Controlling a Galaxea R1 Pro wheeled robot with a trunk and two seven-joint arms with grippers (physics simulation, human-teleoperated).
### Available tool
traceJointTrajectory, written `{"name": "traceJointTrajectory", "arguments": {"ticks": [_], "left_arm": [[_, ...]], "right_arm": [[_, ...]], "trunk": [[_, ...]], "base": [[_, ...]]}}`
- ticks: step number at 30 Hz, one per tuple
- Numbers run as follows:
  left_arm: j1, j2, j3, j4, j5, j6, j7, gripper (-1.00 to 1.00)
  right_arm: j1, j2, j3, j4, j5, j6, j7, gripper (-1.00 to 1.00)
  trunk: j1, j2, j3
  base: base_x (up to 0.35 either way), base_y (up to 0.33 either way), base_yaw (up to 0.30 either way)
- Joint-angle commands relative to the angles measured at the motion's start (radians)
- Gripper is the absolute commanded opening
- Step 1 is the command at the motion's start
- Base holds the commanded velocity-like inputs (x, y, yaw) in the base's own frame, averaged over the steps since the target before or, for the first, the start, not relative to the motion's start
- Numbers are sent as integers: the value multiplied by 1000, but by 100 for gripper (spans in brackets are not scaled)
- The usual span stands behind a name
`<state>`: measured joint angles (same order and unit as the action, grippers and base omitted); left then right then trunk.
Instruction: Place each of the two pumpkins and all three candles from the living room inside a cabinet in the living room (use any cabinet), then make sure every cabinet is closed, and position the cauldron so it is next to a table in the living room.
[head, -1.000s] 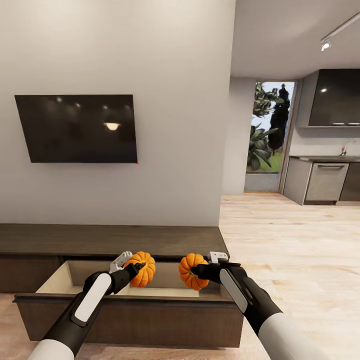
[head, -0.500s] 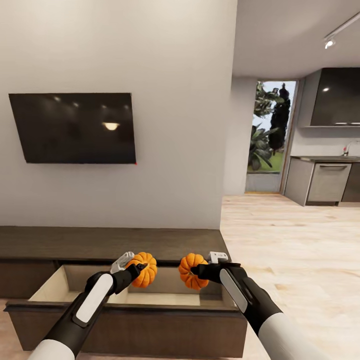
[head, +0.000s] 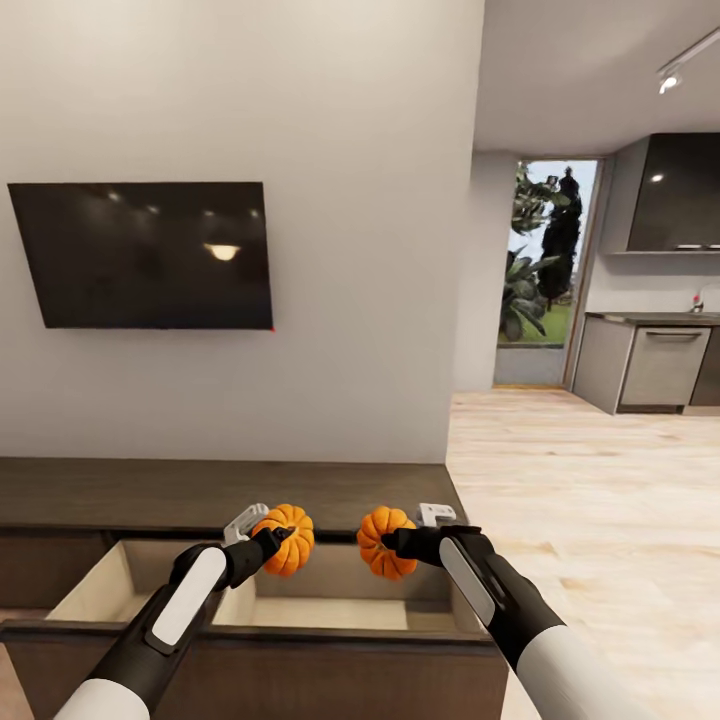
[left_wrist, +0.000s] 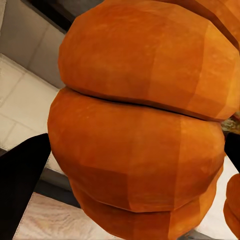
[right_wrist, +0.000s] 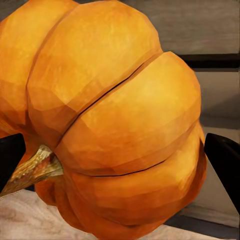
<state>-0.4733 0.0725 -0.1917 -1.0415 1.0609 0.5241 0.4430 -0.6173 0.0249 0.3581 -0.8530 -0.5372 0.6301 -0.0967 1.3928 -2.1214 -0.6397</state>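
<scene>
- The left gripper (head: 268, 541) has its jaws clamped on one orange pumpkin (head: 286, 538), held in the air above the far edge of an open drawer (head: 330, 612).
- The right gripper (head: 392, 544) has its jaws clamped on the other pumpkin (head: 381, 541), level with the first one and a little to its right, the two fruits apart with a gap between them.
- Both pumpkins hang over the drawer's pale wood inside, close to the front edge of the cabinet (head: 120, 492) top; neither touches the wood.
- The drawer belongs to the long low dark-brown cabinet along the wall and is pulled out toward the robot; its dark front panel lies nearest.
- In the left wrist view the pumpkin (left_wrist: 145, 115) shows stacked ribbed lobes, with a dark finger (left_wrist: 22, 187) at one side.
- In the right wrist view the pumpkin (right_wrist: 112, 117) shows its tan stem (right_wrist: 35, 169) pointing sideways, with a dark finger (right_wrist: 225, 162) at the opposite edge.
- A black television (head: 145, 255) hangs on the wall above the cabinet.
- To the far right, light wooden floor (head: 590, 490) leads to a kitchen with grey cupboards (head: 655, 368) and a glass door (head: 538, 270) with plants beyond.
</scene>
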Motion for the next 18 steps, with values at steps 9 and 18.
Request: {"name": "traceJointTrajectory", "arguments": {"ticks": [9, 18], "left_arm": [[-1, 1, -3, -3, 10, -1, 11, -100], [-1, 1, -3, -3, 10, -1, 11, -100]], "right_arm": [[-1, 0, 2, -2, -10, 3, -12, -100], [-1, 0, 2, -1, -10, 3, -13, -100]], "trunk": [[0, -1, -1], [27, -50, -23]], "base": [[52, 37, 0], [0, 0, 0]]}}
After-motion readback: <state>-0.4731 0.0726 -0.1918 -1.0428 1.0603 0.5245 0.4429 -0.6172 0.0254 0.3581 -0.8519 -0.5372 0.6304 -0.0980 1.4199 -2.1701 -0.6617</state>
